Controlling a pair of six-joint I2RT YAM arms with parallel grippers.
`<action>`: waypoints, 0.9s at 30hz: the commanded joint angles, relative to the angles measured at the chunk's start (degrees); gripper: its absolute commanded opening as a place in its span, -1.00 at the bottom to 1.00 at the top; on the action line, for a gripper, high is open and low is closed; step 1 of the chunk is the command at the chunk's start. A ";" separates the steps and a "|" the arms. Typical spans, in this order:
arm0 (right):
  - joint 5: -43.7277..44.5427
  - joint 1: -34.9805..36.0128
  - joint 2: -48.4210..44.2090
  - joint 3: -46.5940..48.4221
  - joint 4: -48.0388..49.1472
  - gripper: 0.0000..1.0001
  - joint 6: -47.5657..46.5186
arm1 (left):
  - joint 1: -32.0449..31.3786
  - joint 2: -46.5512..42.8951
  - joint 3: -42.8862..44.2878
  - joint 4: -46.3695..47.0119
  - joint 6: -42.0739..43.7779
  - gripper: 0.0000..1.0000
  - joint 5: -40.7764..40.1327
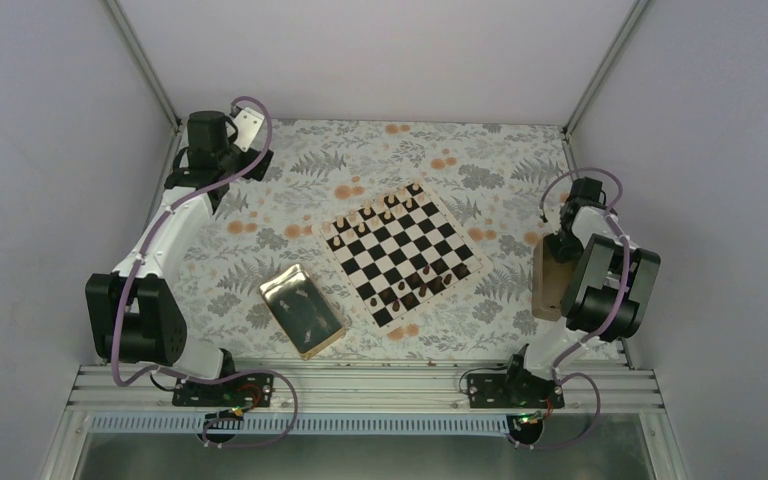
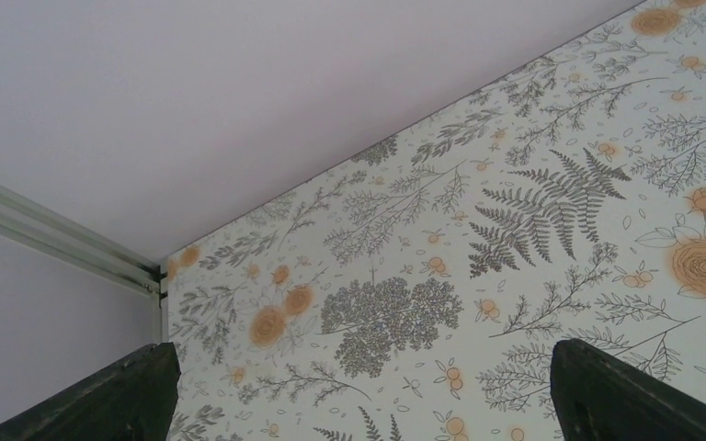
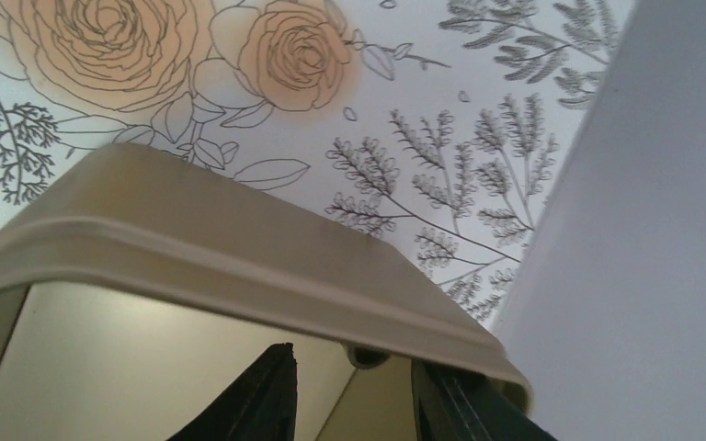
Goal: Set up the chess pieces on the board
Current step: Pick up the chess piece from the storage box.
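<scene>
The board (image 1: 457,283) lies turned at an angle in the middle of the table. Light chess pieces (image 1: 385,212) stand along its far rows and dark pieces (image 1: 422,286) along its near edge. My left gripper (image 2: 358,404) hovers open over the flowered cloth near the table's far left corner, with nothing between its fingers (image 2: 138,395). My right gripper (image 3: 354,395) reaches down inside the tan box (image 3: 239,248) at the right edge of the table. Its jaws stand apart and a dark piece shows between its fingers (image 3: 267,395), partly behind the box's rim. No piece shows in the left wrist view.
A shiny gold tray (image 1: 272,291) lies left of the board's near corner, with small pale marks inside. The tan box (image 1: 546,280) stands under my right arm (image 1: 605,275), close to the right wall. Frame posts and walls close in the far corners.
</scene>
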 commanded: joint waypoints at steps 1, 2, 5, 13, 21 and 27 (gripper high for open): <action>-1.25 -0.50 2.48 0.06 2.09 -0.31 -0.79 | -0.27 0.28 0.26 -0.08 0.28 1.00 -0.32; -1.46 -0.52 2.70 -0.15 2.23 -0.30 -0.86 | -0.26 0.46 0.36 -0.11 0.29 1.00 -0.22; -1.54 -0.47 3.28 -0.87 2.81 -0.30 -0.96 | -0.43 0.82 0.47 -0.16 0.36 1.00 -0.01; -0.99 -0.40 3.56 -3.21 5.41 -0.32 -1.55 | -0.95 1.18 1.28 -0.41 0.29 1.00 -0.02; -1.89 -0.38 2.39 -4.72 7.33 -0.47 -1.97 | -1.23 1.29 1.19 -0.43 0.29 1.00 -0.42; -3.63 -0.38 1.81 -4.85 7.23 -0.58 -1.85 | -1.41 1.20 1.34 -0.54 0.46 1.00 -0.52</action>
